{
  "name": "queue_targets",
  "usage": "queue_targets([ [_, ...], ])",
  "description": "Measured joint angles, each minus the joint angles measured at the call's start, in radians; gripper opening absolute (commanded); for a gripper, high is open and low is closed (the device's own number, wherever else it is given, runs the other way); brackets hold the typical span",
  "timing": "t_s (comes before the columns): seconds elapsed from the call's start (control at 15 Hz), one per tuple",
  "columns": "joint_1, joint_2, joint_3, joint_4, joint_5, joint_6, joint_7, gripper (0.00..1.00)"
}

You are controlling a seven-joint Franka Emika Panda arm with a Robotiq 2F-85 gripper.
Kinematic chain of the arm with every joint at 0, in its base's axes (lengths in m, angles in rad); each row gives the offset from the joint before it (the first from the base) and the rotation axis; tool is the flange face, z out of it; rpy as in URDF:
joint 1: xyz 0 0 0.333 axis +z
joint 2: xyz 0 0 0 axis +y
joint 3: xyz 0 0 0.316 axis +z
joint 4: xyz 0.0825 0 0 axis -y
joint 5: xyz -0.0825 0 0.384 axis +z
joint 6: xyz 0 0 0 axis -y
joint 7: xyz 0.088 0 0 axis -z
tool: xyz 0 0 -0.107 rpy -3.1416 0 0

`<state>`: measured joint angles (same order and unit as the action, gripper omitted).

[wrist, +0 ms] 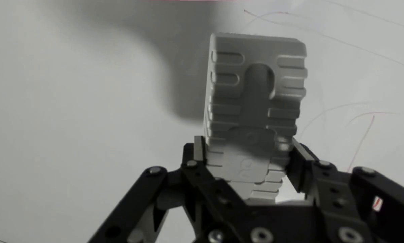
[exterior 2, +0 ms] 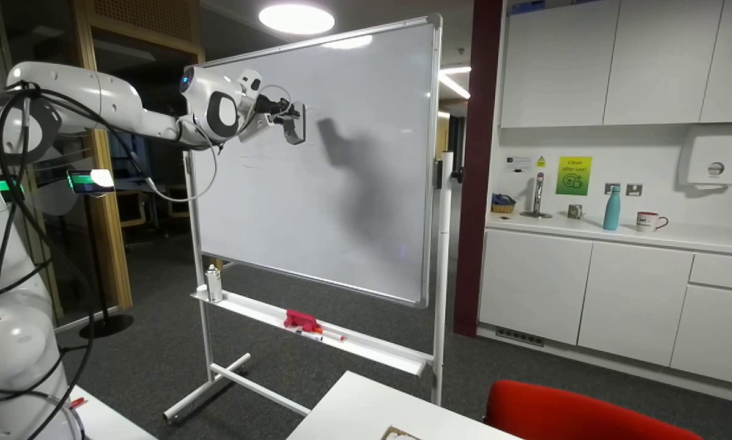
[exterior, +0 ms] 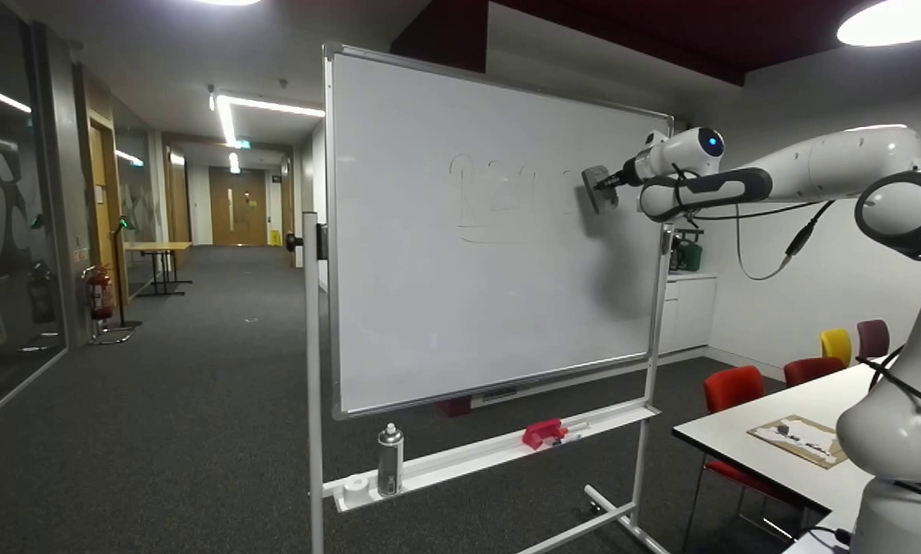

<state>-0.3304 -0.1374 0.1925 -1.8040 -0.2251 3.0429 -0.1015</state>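
My gripper (wrist: 249, 147) is shut on a grey, ridged eraser block (wrist: 256, 111), one finger on each side of it in the wrist view. In both exterior views the gripper (exterior: 611, 181) reaches toward the whiteboard (exterior: 460, 315), holding the eraser (exterior 2: 296, 129) near the board's upper part. Whether the eraser touches the surface I cannot tell. Faint handwritten marks (exterior: 478, 240) lie left of the eraser in an exterior view. Thin reddish strokes (wrist: 363, 140) show on the board right of it in the wrist view. The arm's shadow falls across the board.
Below the board, a white ledge (exterior: 460, 462) carries a spray can (exterior: 390, 462), a white roll (exterior: 355, 490), a red holder (exterior: 542, 433) and pens. A white table (exterior: 768, 400) with a cardboard sheet (exterior: 802, 442) stands near the robot base, with red chairs (exterior: 733, 388) beside it.
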Motion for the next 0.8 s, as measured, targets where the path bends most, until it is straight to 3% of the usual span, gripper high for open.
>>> queue_targets([
  [0.47,0.001,0.001,0.000,0.001,0.001,0.001,0.001,0.59],
  [0.53,0.001,0.001,0.000,0.001,0.001,0.001,0.001,0.34],
  [0.8,0.001,0.004,-0.001,-0.003,0.001,-0.001,0.000,0.34],
])
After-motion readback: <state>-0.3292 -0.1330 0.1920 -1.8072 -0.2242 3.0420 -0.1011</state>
